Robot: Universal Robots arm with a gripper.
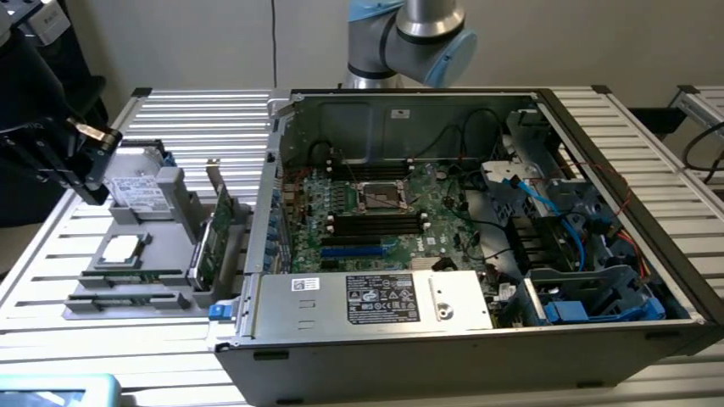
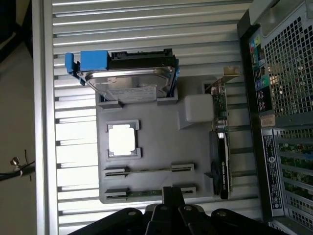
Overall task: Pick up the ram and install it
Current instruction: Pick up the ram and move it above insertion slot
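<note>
Hand pressed together, clamped on nothing, above gray holder by the table edge at the exterior view's left. Two ram sticks on edge in it: front ram stick closest to the fingertips, second ram stick behind. Farther: one processor, one hard drive, one upright expansion card.

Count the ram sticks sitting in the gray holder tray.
2. Both stand on edge in the gray tray: first ram in the clip row beside the processor, second ram in the outermost row. Others may be hidden from view.
</note>
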